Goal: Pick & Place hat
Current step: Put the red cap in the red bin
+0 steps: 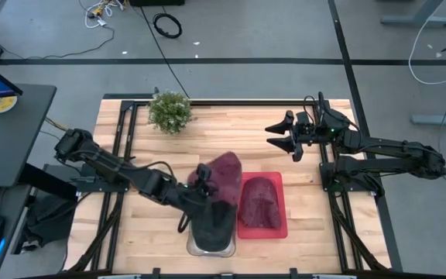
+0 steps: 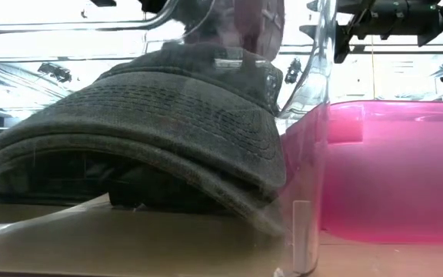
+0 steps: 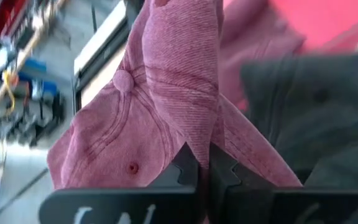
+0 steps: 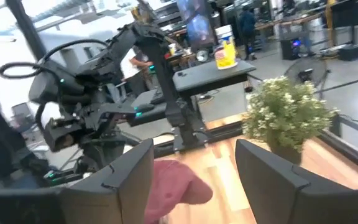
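The left gripper (image 1: 204, 177) is over the middle of the table (image 1: 308, 232), and its two fingers (image 3: 188, 168) are pressed together on a fold of the maroon hat (image 1: 224, 174) — in the left wrist view the cloth of the hat (image 3: 160, 93) is pinched between them and hangs in front of the camera, with the round button of the crown visible. The hat is lifted, not lying on the wood; it hangs just above the clear container (image 1: 211, 236) and beside the red tray (image 1: 277, 229). In the clear container there is a dark grey cap (image 1: 214, 225), which in the low view fills most of the picture with its brim (image 2: 129, 154) toward the camera. A second maroon hat (image 1: 260, 203) lies inside the red tray, just beside the clear container; the wall of the tray (image 2: 398, 169) looks pink in the low view. The right gripper (image 1: 294, 139) waits at the far right part of the table, well apart from the hats, and its fingers (image 4: 129, 174) stand wide with nothing between them. A small potted plant (image 1: 169, 111) stands at the far edge of the table.
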